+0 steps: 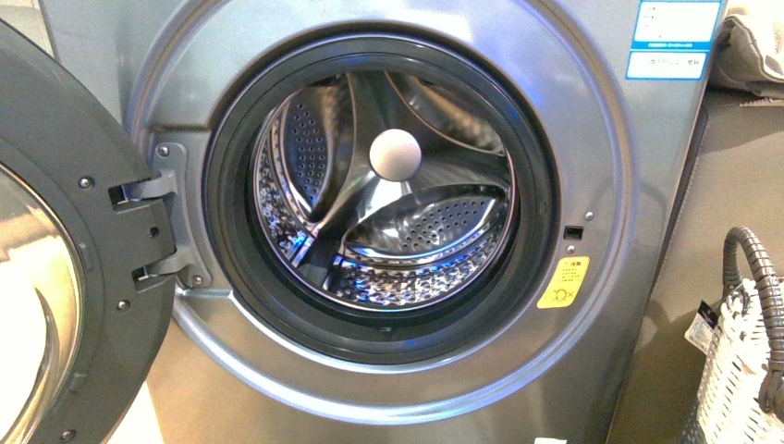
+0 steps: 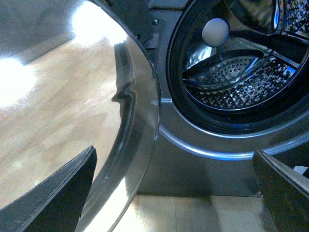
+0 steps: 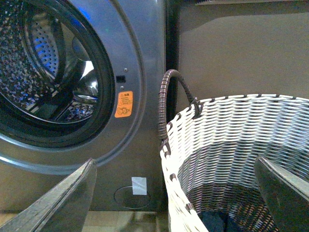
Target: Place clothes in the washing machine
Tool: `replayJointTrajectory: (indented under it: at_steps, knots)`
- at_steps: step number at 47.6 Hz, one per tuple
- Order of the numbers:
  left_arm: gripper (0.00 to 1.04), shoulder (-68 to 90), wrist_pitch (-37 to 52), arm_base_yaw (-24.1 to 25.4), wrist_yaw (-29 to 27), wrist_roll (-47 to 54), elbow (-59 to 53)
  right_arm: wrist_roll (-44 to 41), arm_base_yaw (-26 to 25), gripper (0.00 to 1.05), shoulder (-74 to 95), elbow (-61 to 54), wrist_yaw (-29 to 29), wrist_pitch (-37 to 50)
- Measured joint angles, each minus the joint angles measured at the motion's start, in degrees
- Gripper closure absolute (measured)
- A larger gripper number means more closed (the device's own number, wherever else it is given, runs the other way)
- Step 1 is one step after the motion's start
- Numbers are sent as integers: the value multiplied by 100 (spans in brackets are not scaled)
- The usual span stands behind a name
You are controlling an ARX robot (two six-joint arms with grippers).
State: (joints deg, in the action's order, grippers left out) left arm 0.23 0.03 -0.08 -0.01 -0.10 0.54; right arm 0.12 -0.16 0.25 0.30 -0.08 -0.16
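Observation:
The silver-grey washing machine fills the front view, its steel drum empty, with a pale round hub cap at the back. Its door is swung open to the left. The clothes show as a dark navy patch at the bottom of the white woven basket, right of the machine. My right gripper hangs open above the basket's near rim, nothing between its fingers. My left gripper is open and empty, low in front of the machine beside the door's glass. Neither gripper shows in the front view.
The basket has a dark wrapped handle close to the machine's side. A beige cloth bundle lies at the upper right. A brown wall rises behind the basket. Light wooden floor runs below the machine.

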Motion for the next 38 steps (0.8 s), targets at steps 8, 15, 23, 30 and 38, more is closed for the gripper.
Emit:
replayJointTrajectory:
  at_steps: [8,15,23,30,38]
  knots:
    - [6,0,0,2,0,-2,-2,0,0,7,0,0,0,0]
    - [6,0,0,2,0,0,-2,0,0,7,0,0,0,0]
    - [6,0,0,0,0,0,-2,0,0,7,0,0,0,0]
    - [6,0,0,2,0,0,-2,0,0,7,0,0,-2,0]
    - [6,0,0,2,0,0,-2,0,0,7,0,0,0,0]
